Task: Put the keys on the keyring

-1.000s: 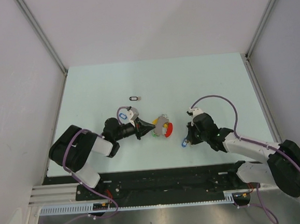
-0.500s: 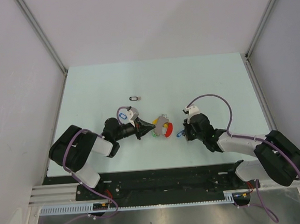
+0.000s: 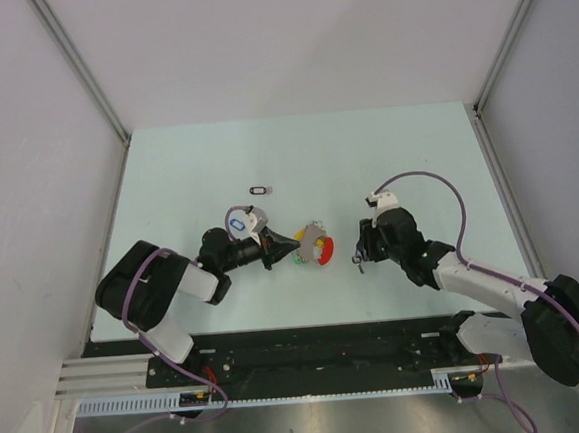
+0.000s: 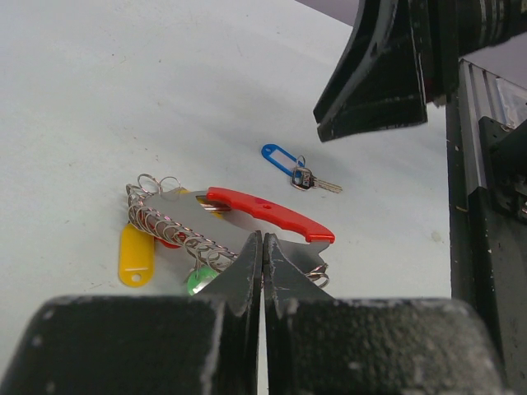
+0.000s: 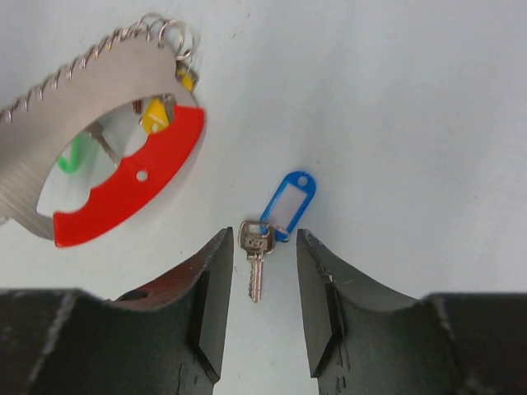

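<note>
The keyring (image 3: 318, 244) has a grey metal crescent, a red curved band (image 4: 272, 212) and yellow and green tags. It lies mid-table. My left gripper (image 4: 263, 239) is shut on nothing, in the air by the keyring. A silver key with a blue tag (image 5: 257, 247) lies flat on the table just right of the keyring (image 5: 99, 181), and it also shows in the left wrist view (image 4: 295, 169). My right gripper (image 5: 262, 239) is open and hangs over this key, a finger on each side, not touching it. A black-tagged key (image 3: 259, 190) lies further back.
The table (image 3: 415, 156) is pale green with grey walls on three sides. Both arm bases and a cable rail (image 3: 311, 360) run along the near edge. The right gripper's dark fingers (image 4: 370, 74) loom over the blue-tagged key in the left wrist view.
My right gripper went from shut to open, and the blue-tagged key it carried now lies on the table between its fingers. The left arm and keyring stayed put.
</note>
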Tool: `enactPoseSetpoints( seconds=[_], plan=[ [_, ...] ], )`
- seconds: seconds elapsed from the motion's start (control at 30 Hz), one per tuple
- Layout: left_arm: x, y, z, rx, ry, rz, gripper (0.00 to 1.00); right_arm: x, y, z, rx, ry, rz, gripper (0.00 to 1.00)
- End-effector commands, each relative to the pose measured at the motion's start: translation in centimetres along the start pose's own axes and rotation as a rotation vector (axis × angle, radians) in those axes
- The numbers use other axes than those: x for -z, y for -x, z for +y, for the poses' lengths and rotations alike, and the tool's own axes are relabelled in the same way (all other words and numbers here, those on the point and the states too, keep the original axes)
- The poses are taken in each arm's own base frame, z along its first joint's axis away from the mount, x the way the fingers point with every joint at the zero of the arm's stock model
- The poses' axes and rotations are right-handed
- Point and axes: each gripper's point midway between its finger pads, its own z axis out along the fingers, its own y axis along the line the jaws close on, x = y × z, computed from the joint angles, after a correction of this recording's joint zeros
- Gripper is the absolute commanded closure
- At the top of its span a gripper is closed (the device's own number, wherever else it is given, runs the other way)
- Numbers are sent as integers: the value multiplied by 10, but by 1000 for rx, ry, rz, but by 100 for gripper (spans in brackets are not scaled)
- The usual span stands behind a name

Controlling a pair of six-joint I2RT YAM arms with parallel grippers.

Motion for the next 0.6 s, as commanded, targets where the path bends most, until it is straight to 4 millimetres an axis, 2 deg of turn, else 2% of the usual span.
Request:
enactPoseSetpoints(
  seconds=[0.0, 0.13, 0.33, 0.57],
  plan=[
    [0, 15, -5, -42, -29, -50, 100, 7, 12, -2, -102, -1, 88, 59],
    [1, 15, -6, -43, -29, -51, 100, 4, 9, 1, -160, 36, 141, 58],
    [0, 14, -7, -41, -37, -46, 100, -8, 2, -6, -132, 144, 196, 59],
    [0, 13, -7, -40, -43, -42, 100, -16, 10, -2, -141, 258, 222, 62]
  ],
)
